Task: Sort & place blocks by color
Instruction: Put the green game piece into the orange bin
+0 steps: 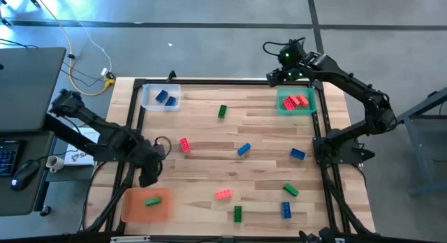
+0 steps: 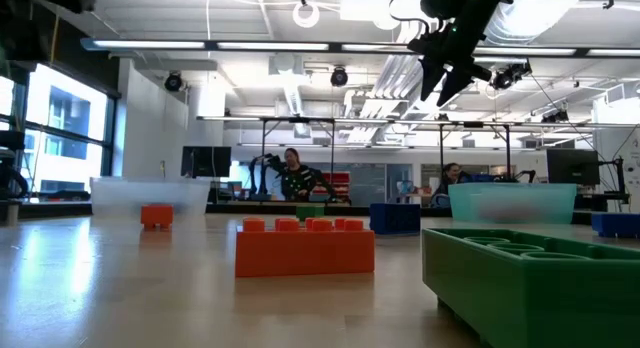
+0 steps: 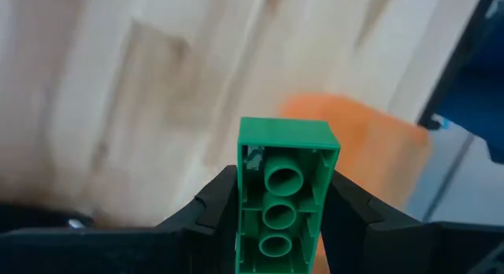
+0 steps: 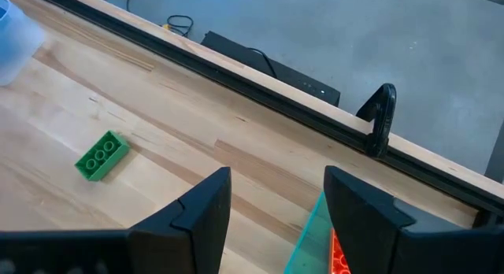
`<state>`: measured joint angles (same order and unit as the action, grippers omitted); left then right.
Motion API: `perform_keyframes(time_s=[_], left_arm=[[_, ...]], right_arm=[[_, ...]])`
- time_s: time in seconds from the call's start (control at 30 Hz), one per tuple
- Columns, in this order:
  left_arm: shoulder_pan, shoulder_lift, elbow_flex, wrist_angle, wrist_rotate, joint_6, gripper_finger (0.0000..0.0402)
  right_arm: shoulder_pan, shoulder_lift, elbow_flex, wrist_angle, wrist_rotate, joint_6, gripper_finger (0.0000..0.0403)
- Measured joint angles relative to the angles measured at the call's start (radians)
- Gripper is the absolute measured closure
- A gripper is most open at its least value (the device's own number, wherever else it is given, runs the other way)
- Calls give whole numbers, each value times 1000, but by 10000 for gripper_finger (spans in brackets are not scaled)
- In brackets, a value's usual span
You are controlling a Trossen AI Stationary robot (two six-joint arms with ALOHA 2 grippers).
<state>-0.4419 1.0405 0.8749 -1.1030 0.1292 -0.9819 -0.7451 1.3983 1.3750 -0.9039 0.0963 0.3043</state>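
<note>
Item one, arms: I see my left gripper (image 3: 277, 227) reaching in near the table's left edge, just above the orange tray (image 1: 147, 204), its fingers clamped on a green block (image 3: 282, 195) held underside toward the wrist camera; my right gripper (image 4: 277, 219) hangs raised over the far right corner by the green tray (image 1: 297, 102), fingers apart with nothing between them. Item two, surface: wooden table (image 1: 230, 135) with a black frame, red blocks in the green tray, blue ones in the clear tray (image 1: 160, 96), one green in the orange tray, the others scattered loose. Item three, room: ceiling lights, monitors, and what look like two seated people, though they're too distant to be sure.
</note>
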Motion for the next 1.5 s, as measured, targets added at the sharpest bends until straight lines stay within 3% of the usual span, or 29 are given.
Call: perform_keyframes(time_s=[0.27, 0.53, 1.07, 1.5], left_arm=[[-224, 63, 0, 46, 47, -230, 295], [-341, 162, 0, 106, 80, -357, 295], [-369, 345, 0, 182, 73, -381, 295], [-407, 406, -70, 188, 84, -331, 295]], right_arm=[[0, 0, 0, 0, 0, -18, 213], [0, 0, 0, 9, 0, -18, 213], [43, 0, 0, 5, -67, -33, 213], [197, 0, 0, 4, -37, 150, 213]])
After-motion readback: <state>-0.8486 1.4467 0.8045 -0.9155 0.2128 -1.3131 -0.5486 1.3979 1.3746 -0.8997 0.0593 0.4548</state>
